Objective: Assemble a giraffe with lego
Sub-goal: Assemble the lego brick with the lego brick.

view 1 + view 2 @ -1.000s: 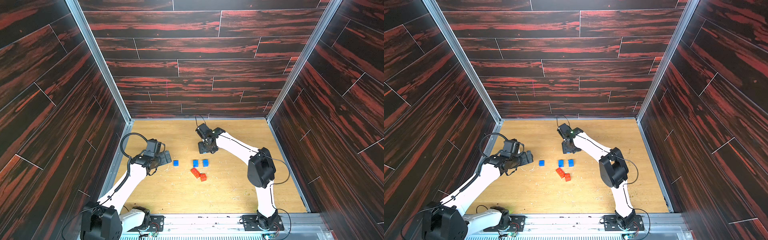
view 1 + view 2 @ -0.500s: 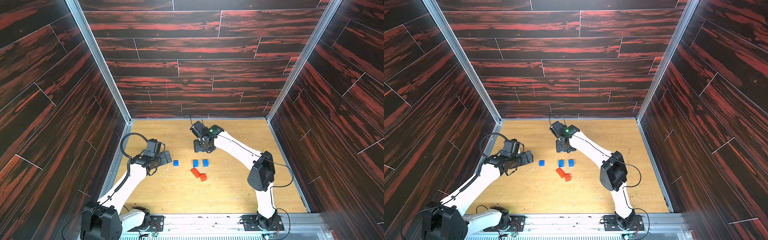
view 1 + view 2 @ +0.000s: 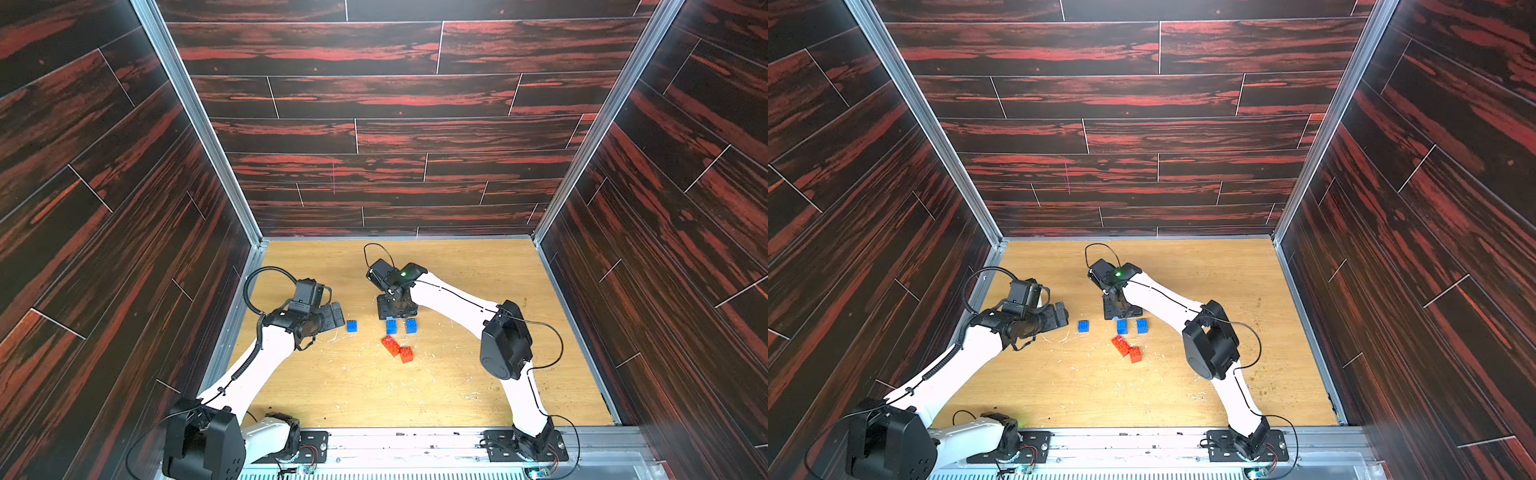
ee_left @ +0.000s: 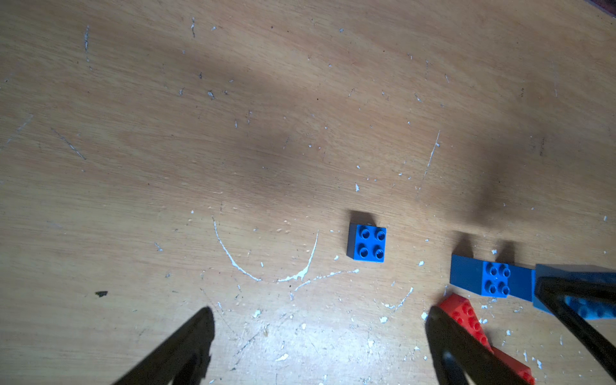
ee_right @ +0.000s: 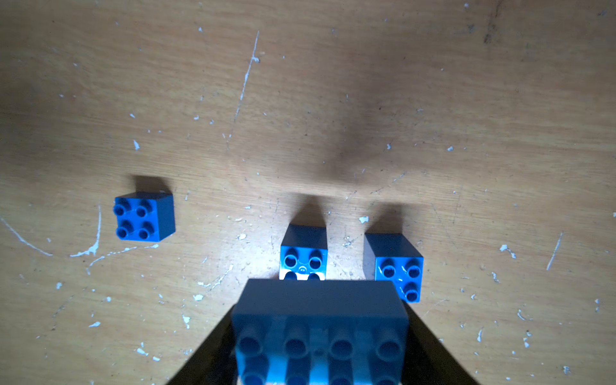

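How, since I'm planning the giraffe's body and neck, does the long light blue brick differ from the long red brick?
Colour: the light blue brick is pale blue; the long red brick is red. State: the light blue brick is clamped in the right gripper; the long red brick lies loose on the table, beside the small red brick. Both are studded and longer than the small red brick.

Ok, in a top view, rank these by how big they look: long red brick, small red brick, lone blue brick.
1. long red brick
2. small red brick and lone blue brick: about alike, so not ranked against each other.
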Robot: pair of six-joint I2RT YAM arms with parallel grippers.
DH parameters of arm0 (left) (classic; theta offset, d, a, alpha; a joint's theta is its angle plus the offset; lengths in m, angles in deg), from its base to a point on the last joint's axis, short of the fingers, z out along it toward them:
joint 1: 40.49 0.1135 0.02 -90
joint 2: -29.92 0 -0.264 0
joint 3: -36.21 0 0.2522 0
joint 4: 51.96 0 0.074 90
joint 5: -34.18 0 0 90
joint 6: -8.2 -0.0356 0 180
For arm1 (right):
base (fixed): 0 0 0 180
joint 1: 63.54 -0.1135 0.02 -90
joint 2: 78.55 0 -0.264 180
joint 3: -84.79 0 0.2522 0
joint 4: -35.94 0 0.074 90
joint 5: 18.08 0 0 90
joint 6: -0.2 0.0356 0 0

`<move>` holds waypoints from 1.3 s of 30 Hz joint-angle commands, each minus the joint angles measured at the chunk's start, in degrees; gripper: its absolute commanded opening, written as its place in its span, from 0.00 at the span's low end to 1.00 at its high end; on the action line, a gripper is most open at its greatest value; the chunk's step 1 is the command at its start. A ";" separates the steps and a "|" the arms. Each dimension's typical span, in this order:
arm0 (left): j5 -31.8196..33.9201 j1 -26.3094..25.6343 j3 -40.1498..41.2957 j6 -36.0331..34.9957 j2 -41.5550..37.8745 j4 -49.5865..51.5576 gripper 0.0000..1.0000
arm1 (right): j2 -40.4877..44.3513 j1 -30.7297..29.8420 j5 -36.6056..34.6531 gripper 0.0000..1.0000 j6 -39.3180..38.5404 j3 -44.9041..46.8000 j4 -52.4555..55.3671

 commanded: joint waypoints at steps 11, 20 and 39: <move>0.12 -0.25 -1.28 -0.55 -0.56 1.29 1.00 | -0.49 -0.01 1.13 0.51 0.03 6.99 -5.08; 0.28 -0.26 -1.76 -0.75 -0.34 1.91 1.00 | -1.33 0.51 1.36 0.51 -0.16 6.50 -5.89; 0.79 -0.42 -1.57 -0.74 -0.82 2.13 1.00 | -2.59 0.78 2.20 0.50 0.68 9.18 -6.73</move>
